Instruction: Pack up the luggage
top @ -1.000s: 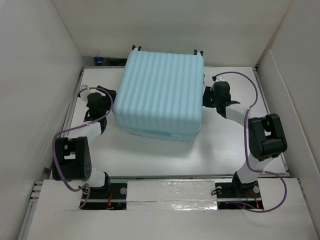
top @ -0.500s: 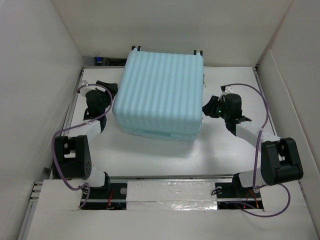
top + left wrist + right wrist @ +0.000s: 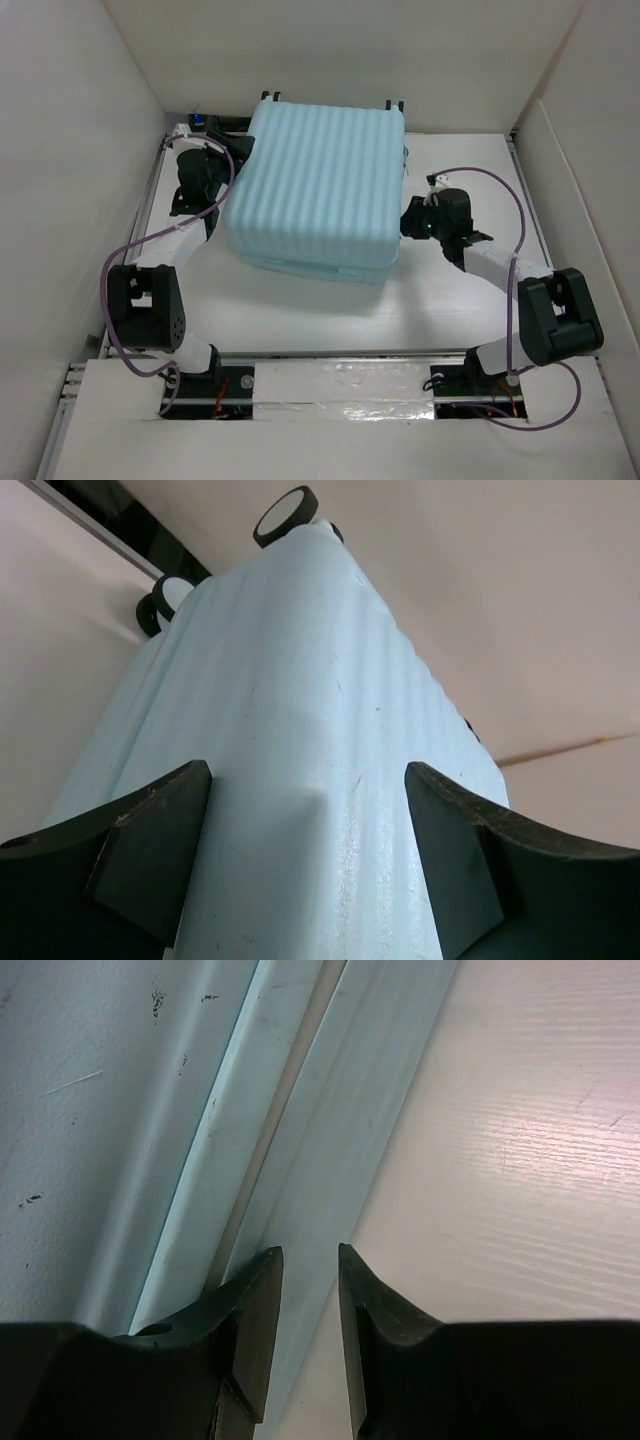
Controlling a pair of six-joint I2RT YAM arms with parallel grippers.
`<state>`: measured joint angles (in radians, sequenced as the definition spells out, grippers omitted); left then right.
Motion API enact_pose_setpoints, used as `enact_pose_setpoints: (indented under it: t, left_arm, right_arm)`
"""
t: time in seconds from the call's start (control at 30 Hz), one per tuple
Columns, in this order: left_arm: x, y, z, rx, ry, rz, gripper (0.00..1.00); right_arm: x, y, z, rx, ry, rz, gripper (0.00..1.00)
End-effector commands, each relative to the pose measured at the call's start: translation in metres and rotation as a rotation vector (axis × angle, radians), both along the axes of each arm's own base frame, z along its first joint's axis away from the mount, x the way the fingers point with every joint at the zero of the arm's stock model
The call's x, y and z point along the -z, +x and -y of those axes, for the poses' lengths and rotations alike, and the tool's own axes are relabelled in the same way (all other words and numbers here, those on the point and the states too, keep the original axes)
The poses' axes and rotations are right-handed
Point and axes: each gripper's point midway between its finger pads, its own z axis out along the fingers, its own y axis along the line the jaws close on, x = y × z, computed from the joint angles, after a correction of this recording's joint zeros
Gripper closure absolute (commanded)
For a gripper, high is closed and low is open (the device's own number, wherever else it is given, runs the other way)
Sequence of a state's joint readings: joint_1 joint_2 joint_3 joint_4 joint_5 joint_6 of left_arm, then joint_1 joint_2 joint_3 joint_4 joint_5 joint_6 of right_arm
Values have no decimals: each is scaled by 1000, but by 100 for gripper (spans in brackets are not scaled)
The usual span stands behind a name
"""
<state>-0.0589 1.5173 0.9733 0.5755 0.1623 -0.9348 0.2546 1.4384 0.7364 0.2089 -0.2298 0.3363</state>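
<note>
The luggage (image 3: 320,185) is pale aqua-blue with even ribbed stripes, its wheels (image 3: 285,502) black-rimmed with white centres, the left hand (image 3: 305,810) and right hand (image 3: 310,1270) black, the cables (image 3: 478,169) purple, and the surface (image 3: 540,1160) white with faint wood grain.

Bright, soft light comes from above, so the luggage (image 3: 318,190) drops only a pale grey shadow on the bench (image 3: 300,312) toward its near edge, the silver tape (image 3: 340,373) by that edge shines white, and the dark fingers (image 3: 250,1320) close to the wrist cameras look a bit fuzzy.
</note>
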Motion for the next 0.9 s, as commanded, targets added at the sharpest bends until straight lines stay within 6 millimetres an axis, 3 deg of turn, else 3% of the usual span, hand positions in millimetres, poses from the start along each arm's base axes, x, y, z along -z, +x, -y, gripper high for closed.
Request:
enact_pose_setpoints:
  t: [0.0,0.1,0.23,0.33,0.4,0.47,0.57,0.63,0.73,0.77,0.83,0.87]
  left_arm:
    - [-58,-15,31,129,-1,104,26]
    - [-68,-11,35,155,-5,115,26]
    - [-63,0,32,141,43,92,26]
    - [-43,7,-2,-38,148,-4,25]
    - [-18,2,-16,-54,154,-58,25]
    - [1,-5,-12,-9,141,-67,24]
    - [11,-3,7,61,137,-79,25]
    - [1,-3,22,104,126,-51,25]
    - [-42,-3,35,149,99,44,25]
    - [-70,-1,35,149,95,102,25]
    - [-97,-4,44,166,99,145,25]
    - [-126,-4,44,164,99,200,25]
  right_arm:
    - [-80,-8,-69,-258,176,178,64]
    - [-81,-7,-72,-265,195,179,63]
    - [-67,-6,-71,-251,193,146,62]
    - [-56,-5,-60,-214,183,131,61]
    - [-53,-7,-56,-214,184,125,61]
    - [-54,-8,-56,-215,186,131,61]
    - [-48,-8,-60,-240,191,119,61]
    - [-45,-8,-63,-260,197,105,61]
    - [-49,-6,-67,-260,194,117,61]
    - [-53,-4,-70,-265,192,125,61]
    - [-56,-4,-74,-273,194,129,61]
    - [-56,-4,-74,-267,196,127,61]
